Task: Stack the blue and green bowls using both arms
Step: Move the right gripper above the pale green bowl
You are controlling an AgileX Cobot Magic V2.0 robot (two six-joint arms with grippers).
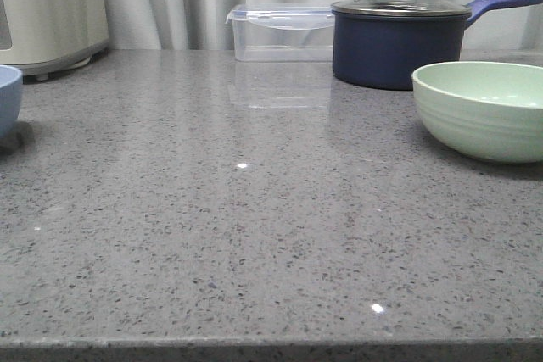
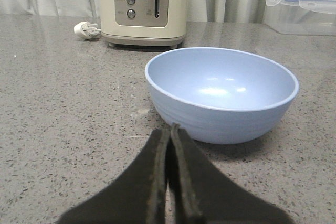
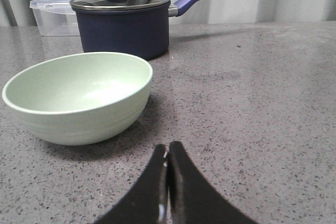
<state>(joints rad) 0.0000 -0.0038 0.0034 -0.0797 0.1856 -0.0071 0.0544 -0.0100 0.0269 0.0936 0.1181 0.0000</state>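
The blue bowl (image 1: 8, 95) stands upright and empty at the far left edge of the front view, mostly cut off. In the left wrist view the blue bowl (image 2: 220, 93) fills the middle. My left gripper (image 2: 171, 128) is shut and empty, its tips just short of the bowl's near side. The green bowl (image 1: 484, 108) stands upright and empty at the right. In the right wrist view the green bowl (image 3: 79, 95) lies beyond and to one side of my right gripper (image 3: 168, 146), which is shut and empty above the counter. Neither arm shows in the front view.
A dark navy lidded saucepan (image 1: 397, 40) with a long handle stands behind the green bowl. A clear lidded container (image 1: 280, 33) is beside it at the back. A cream toaster (image 1: 51, 10) stands back left behind the blue bowl, its white plug (image 2: 86, 30) lying beside it. Curtain behind.
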